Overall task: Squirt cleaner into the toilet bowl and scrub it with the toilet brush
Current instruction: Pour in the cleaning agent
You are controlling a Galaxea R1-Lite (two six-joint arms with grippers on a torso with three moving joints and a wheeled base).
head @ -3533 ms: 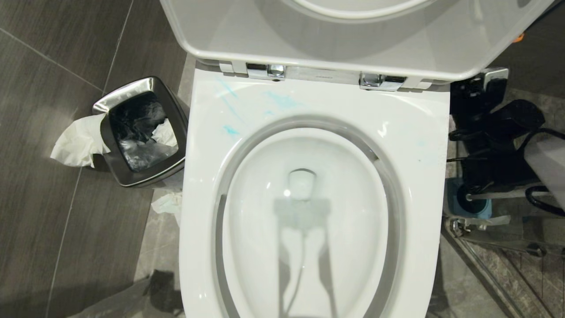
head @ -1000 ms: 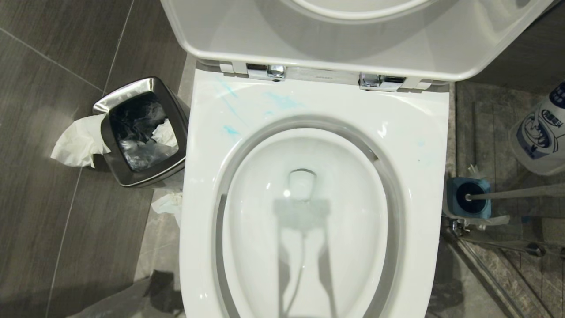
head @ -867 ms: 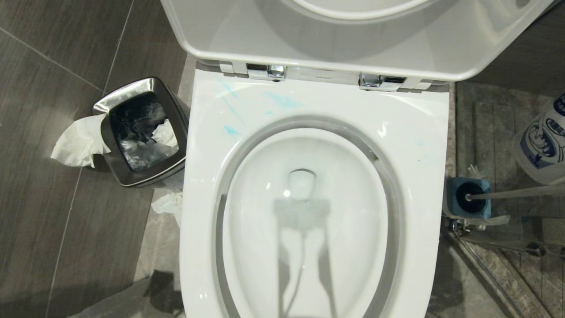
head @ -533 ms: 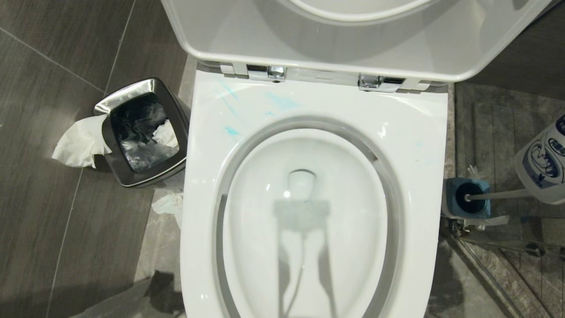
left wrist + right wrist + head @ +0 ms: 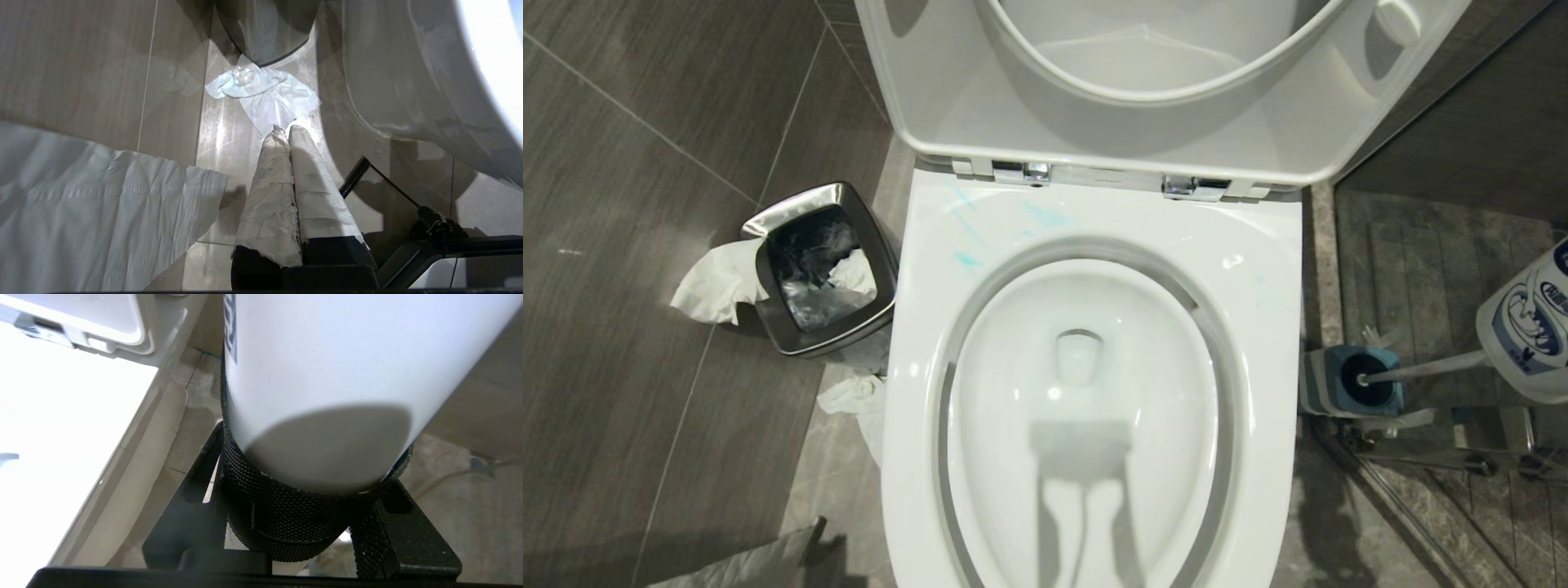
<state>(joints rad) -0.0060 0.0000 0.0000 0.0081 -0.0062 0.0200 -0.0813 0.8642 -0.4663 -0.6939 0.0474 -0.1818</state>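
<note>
Dark grey wall tiles [image 5: 629, 163] stretch to the left of the scene, and rougher stone flooring [image 5: 1429, 269] lies on the right. Between them stands the toilet bowl [image 5: 1094, 229], its white seat and lid [image 5: 980, 106] raised upright on chrome hinges [image 5: 1025, 172] at the back. Pale turquoise streaks of the cleaner [image 5: 968, 260] mark the flat rim at its rear left corner, with fainter specks on the rear right; the basin itself looks white and carries a shadow. A white bottle [image 5: 1523, 327] with a blue printed label shows at the right edge of the head view, and the right wrist view has it filling the frame, with the right gripper [image 5: 310, 486] clamped around its body, black textured fingers [image 5: 245, 486] pressed against the bottle's sides. Left of the bowl stands a small steel bin [image 5: 821, 269] lined with a black bag, with crumpled white paper [image 5: 715, 282] hanging over its side and another scrap [image 5: 854, 396] on the floor nearby. Right of the bowl, the toilet brush [image 5: 1417, 369] sits in its blue-and-grey holder [image 5: 1327, 384], handle leaning to the right toward the bottle. The left gripper [image 5: 286, 130] hangs low beside the bowl's outer wall, its cloth-wrapped fingers [image 5: 269, 188] pressed together, empty, pointing at a paper sheet [image 5: 265, 94] on the floor.
</note>
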